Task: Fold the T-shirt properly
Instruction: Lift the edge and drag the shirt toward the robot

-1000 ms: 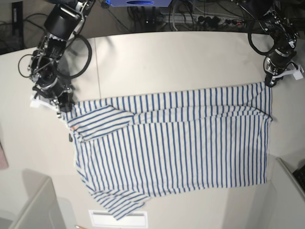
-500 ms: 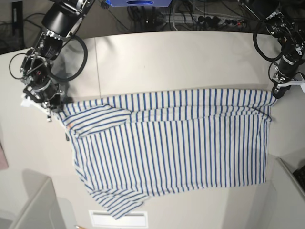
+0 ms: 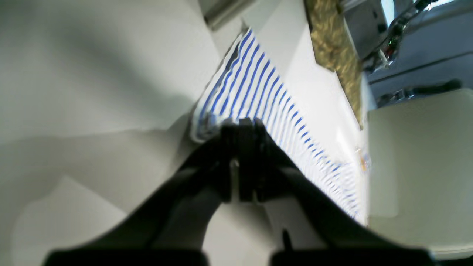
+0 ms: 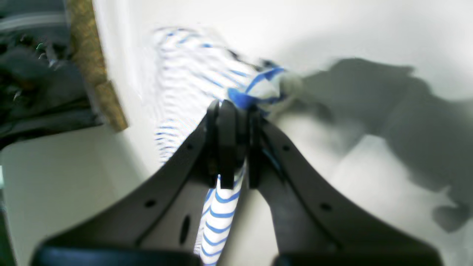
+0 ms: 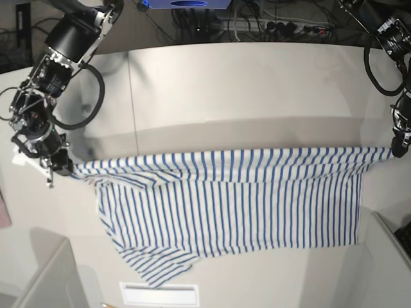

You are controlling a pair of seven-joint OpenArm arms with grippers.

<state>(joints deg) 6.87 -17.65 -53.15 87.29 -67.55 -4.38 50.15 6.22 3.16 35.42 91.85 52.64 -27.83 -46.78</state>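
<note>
The T-shirt (image 5: 231, 199), white with thin blue stripes, lies spread across the pale table (image 5: 225, 83), its upper edge pulled taut between the two arms. My left gripper (image 5: 399, 151) at the base view's right edge is shut on the shirt's upper right corner; in the left wrist view the black fingers (image 3: 240, 147) pinch the striped cloth (image 3: 255, 85). My right gripper (image 5: 64, 168) at the left is shut on the upper left corner, the right wrist view showing bunched fabric (image 4: 258, 88) between the fingers (image 4: 231, 144). One sleeve (image 5: 160, 269) sticks out at the bottom left.
A white rectangular tray (image 5: 158, 294) sits at the table's front edge below the shirt. Grey bin walls rise at the bottom left (image 5: 45, 276) and bottom right (image 5: 392, 256). Cables and a power strip (image 5: 282, 25) lie behind the table.
Both grippers have moved outward and toward the front, dragging the shirt's top edge with them. The folded-over sleeve at upper left is still folded over.
</note>
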